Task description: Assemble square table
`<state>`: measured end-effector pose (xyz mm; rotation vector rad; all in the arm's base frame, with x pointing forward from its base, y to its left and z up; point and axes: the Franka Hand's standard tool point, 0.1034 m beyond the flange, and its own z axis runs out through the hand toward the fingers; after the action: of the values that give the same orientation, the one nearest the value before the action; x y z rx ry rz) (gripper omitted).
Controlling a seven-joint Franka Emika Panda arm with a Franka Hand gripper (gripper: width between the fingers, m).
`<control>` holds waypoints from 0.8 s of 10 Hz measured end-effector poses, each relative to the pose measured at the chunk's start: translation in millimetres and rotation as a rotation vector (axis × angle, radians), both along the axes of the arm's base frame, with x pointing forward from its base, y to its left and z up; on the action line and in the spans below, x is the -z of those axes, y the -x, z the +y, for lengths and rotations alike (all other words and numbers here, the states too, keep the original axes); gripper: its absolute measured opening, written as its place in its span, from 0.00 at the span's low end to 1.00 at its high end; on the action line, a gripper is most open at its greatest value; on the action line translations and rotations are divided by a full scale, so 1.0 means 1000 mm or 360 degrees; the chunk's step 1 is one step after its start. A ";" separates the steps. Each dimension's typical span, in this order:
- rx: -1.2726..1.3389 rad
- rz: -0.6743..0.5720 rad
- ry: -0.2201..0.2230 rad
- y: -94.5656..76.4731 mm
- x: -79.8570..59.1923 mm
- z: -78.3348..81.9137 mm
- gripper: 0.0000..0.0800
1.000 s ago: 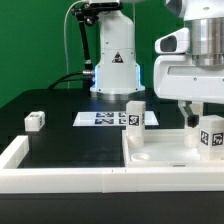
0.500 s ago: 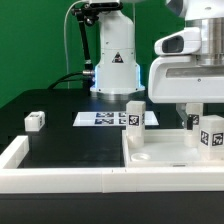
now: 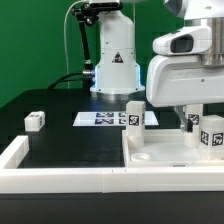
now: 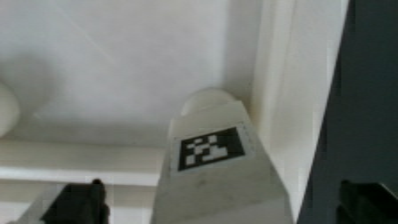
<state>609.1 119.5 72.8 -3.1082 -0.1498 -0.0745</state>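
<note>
End effector [image 4: 222, 205] hangs low over the tabletop [image 3: 170, 150], jaws spread wide and clamped on nothing. In the wrist view its dark fingertips [image 4: 80, 200] flank a tagged leg [image 4: 214, 140], which sits on the panel close beside the raised rim [image 4: 285, 60]. No contact shows. The straddle looks like the set-up for a grasp, with the leg centred so both pads can meet its flat sides together. The rim leaves little room on one side, so that finger may catch if it drifts.

In the exterior view, the tabletop lies at that view's right on the worktop [image 3: 70, 140]. A second leg [image 3: 134, 113] stands at its far corner and a tagged one [image 3: 212, 132] just beside the tool. A third leg [image 3: 35, 120] waits well apart at the left, past the marker board [image 3: 100, 119]. Whether any leg is fitted, I cannot tell.
</note>
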 end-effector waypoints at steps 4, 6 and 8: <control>-0.0126 -0.0004 0.0020 0.000 0.000 -0.003 0.51; -0.0109 -0.0003 0.0019 0.000 0.000 -0.003 0.36; -0.0058 -0.0002 0.0016 0.000 0.000 -0.003 0.36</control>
<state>609.2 116.4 72.4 -3.1144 -0.2071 -0.0749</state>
